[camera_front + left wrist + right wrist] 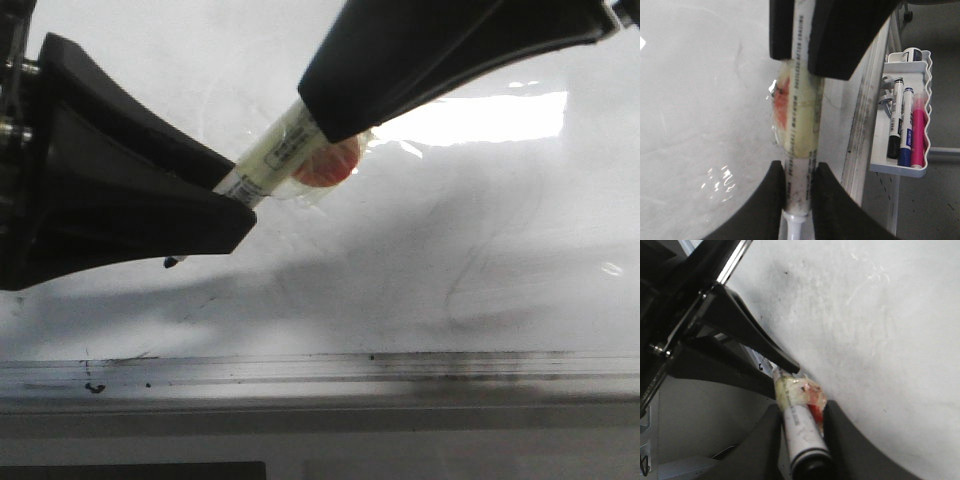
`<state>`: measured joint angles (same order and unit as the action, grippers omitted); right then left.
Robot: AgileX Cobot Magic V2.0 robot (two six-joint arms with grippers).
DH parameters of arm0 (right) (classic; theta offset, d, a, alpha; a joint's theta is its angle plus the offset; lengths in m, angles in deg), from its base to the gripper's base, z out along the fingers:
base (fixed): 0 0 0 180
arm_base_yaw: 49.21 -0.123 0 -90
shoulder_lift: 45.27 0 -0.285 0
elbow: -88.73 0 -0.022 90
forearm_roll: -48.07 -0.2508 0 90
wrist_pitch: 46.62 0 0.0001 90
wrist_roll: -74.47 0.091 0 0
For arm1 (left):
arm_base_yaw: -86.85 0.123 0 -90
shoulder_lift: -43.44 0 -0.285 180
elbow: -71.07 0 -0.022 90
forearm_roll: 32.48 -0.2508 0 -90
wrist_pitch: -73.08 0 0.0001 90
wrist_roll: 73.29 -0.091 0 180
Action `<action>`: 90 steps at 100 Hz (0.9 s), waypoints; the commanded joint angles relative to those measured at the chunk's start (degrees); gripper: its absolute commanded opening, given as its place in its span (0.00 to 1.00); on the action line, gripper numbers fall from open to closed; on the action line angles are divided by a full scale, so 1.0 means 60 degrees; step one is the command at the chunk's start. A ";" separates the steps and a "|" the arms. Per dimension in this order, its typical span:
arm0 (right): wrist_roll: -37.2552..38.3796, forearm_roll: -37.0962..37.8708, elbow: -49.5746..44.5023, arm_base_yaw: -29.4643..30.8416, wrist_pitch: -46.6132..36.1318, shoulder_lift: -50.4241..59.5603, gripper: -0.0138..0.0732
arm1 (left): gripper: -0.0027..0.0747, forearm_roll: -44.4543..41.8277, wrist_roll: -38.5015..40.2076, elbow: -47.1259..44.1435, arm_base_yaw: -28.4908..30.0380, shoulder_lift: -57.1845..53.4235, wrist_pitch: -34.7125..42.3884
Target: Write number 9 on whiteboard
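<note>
Glossy whiteboard (500,230) filling the front view, grey-smudged, dirty metal rail (400,370) along six o'clock. No clear number 9 stroke visible. Left pincer (225,205) at nine o'clock and right pincer (325,115) at one o'clock both pinching one white marker (275,155), taped mid-barrel, tilted, black tip (172,263) just above the board.

Looks like an office, classroom or lab corner set up around a whiteboard (480,220): large, glossy, white, smeared with grey smudges and faint erased traces, with a dirty metal rail (400,375) along its near edge. Beside the board's frame, a white plastic marker tray (900,167) hung on a stand, stocked with a black-capped marker (895,120), a blue one (906,125) and a pink one (918,132). Beyond that, bare grey floor (940,75).
</note>
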<state>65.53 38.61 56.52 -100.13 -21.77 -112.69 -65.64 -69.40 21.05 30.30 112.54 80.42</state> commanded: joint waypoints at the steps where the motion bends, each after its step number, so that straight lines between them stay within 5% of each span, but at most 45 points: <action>1: -0.0088 -0.0123 0.0354 0.0001 -0.0695 0.0054 0.20 | 0.01 0.0092 0.0044 0.0316 0.0008 -0.0184 0.0832; 11: -0.0088 -0.0123 0.0409 0.0001 -0.0695 0.0054 0.09 | 0.01 0.0092 0.0044 0.0316 0.0008 -0.0184 0.0816; 25: -0.0108 -0.0019 0.0409 0.0001 -0.0677 0.0054 0.08 | 0.05 0.0092 0.0044 0.0316 0.0008 -0.0184 0.0696; 48: -0.0108 0.0019 0.0409 0.0001 -0.0749 0.0054 0.08 | 0.48 0.0179 0.0044 0.0316 0.0008 -0.0309 0.0457; 66: 0.0168 0.0019 0.0409 0.0129 -0.0788 0.0453 0.08 | 0.49 0.0854 0.0068 0.0316 0.0027 -0.1628 -0.1224; 90: 0.0856 0.0019 0.0480 0.1136 -0.0900 0.1454 0.10 | 0.48 0.1749 0.0068 0.0316 0.1238 -0.4313 -0.1453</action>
<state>69.12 38.60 56.94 -95.57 -22.71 -106.37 -56.70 -69.75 21.05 35.08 90.22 68.98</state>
